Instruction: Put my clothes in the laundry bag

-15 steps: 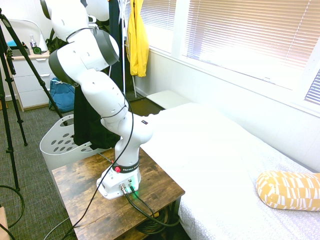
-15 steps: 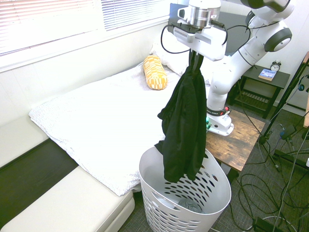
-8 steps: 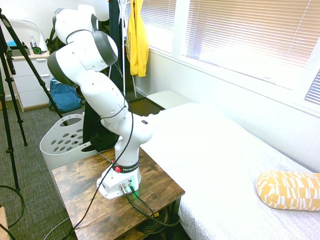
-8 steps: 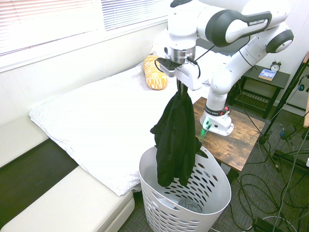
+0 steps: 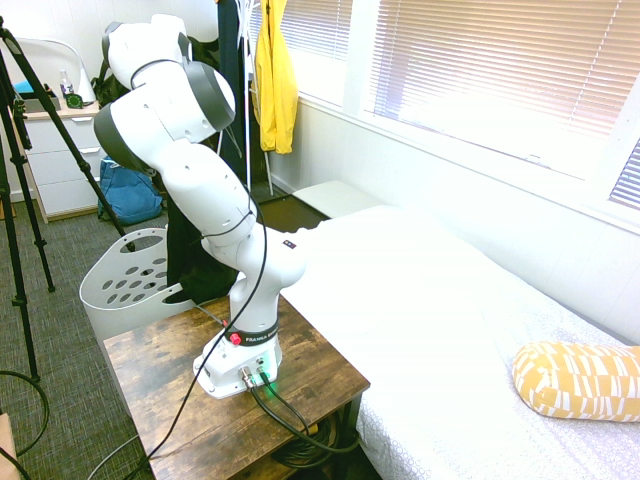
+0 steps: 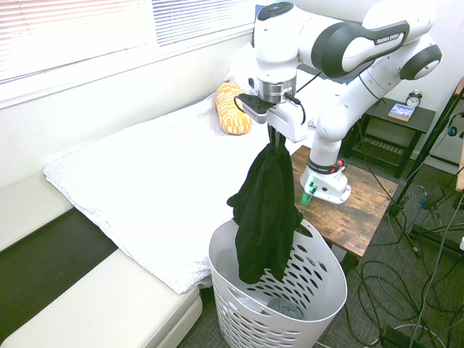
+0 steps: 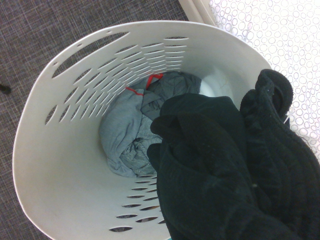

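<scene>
My gripper (image 6: 274,135) is shut on the top of the black clothes (image 6: 265,210), which hang straight down from it. Their lower end dips inside the rim of the white laundry bag (image 6: 322,308), a plastic basket with oval holes standing on the floor between the bed and the wooden table. From the wrist, the black clothes (image 7: 235,165) hang over the open laundry bag (image 7: 65,165), and a grey garment (image 7: 130,132) lies at its bottom. In the first exterior view the arm hides the gripper; the laundry bag (image 5: 125,285) and part of the clothes (image 5: 195,255) show behind it.
A white bed (image 6: 159,181) with a yellow patterned pillow (image 6: 232,109) lies beside the basket. The arm's base stands on a wooden table (image 6: 355,210). A yellow jacket (image 5: 275,85) hangs by the window, and a blue backpack (image 5: 125,190) sits near a white dresser (image 5: 65,160).
The gripper has come down with the black clothes, lowering their hanging end further into the basket. In the last half second it has barely moved.
</scene>
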You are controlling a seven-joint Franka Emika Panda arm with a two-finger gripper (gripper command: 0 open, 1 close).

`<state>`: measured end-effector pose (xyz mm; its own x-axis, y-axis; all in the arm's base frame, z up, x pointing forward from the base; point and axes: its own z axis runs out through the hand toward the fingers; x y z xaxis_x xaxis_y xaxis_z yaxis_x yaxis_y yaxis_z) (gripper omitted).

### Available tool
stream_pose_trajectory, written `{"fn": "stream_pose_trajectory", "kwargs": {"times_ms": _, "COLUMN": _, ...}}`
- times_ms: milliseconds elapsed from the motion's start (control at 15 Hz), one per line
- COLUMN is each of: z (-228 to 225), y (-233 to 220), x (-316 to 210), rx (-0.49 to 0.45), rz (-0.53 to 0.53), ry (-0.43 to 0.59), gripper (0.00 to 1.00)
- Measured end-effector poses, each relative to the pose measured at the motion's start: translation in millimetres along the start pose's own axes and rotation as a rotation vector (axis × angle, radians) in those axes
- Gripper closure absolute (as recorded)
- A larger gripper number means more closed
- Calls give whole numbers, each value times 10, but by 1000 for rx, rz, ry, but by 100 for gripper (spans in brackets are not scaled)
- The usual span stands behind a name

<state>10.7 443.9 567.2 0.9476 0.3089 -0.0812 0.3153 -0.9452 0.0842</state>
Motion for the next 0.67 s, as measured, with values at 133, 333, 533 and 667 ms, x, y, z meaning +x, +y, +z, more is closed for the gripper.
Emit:
{"fn": "stream_pose_trajectory", "kwargs": {"times_ms": 133, "z": -1, "y": 0, "x": -3, "rx": 0, "rz": 0, "ry": 1, "gripper": 0}}
{"fn": "stream_pose_trajectory", "kwargs": {"times_ms": 333, "z": -8, "y": 10, "x": 10, "rx": 1, "rz": 3, "ry": 1, "gripper": 0}}
{"fn": "stream_pose_trajectory", "kwargs": {"times_ms": 533, "z": -10, "y": 19, "x": 19, "rx": -6, "rz": 5, "ry": 9, "gripper": 0}}
{"fn": "stream_pose_trajectory", "kwargs": {"times_ms": 667, "z": -16, "y": 30, "x": 27, "rx": -19, "rz": 12, "ry": 34, "gripper": 0}}
